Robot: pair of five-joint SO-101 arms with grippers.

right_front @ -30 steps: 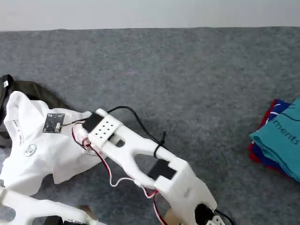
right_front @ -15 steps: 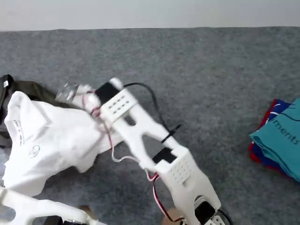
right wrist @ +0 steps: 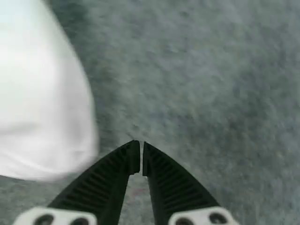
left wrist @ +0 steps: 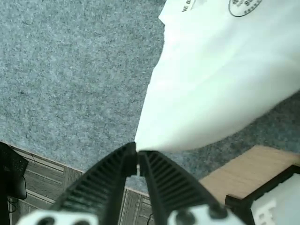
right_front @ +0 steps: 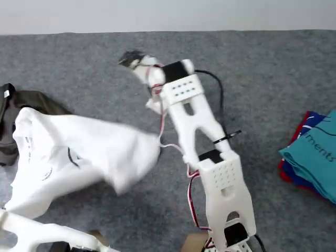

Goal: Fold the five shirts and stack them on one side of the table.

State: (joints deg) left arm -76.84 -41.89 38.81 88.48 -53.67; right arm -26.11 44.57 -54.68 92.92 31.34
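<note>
After checking against the frames from a second back, logged the right claw (right wrist: 140, 149) as swung off the white shirt (right_front: 79, 152) and out over bare grey bench (right_front: 252, 79), past the middle on the far side. Noted the shirt hauled toward the centre along with it, one lobe now spread close beside that arm's forearm. Read that as a spreading pull done and released, not a fold; judged this shirt still unfolded and in need of flattening first. Left the dark olive shirt (right_front: 31, 100) as before, at the left edge, partly under the white one. Counted the folded stack (right_front: 315, 157) at the right edge unchanged, teal on top, blue and red beneath, well apart from the work.

Got from the right wrist view what the high view smeared: right claw pinched tip to tip, nothing between, white cloth just beside but apart. Got from the left wrist view what the high view hid: left claw (left wrist: 137, 154) clamped narrow on a tapered corner of the white shirt, out near the wooden bench edge (left wrist: 243, 168), with floor beyond. Placed the left arm (right_front: 37, 231) at the near-left corner in the high view.
</note>
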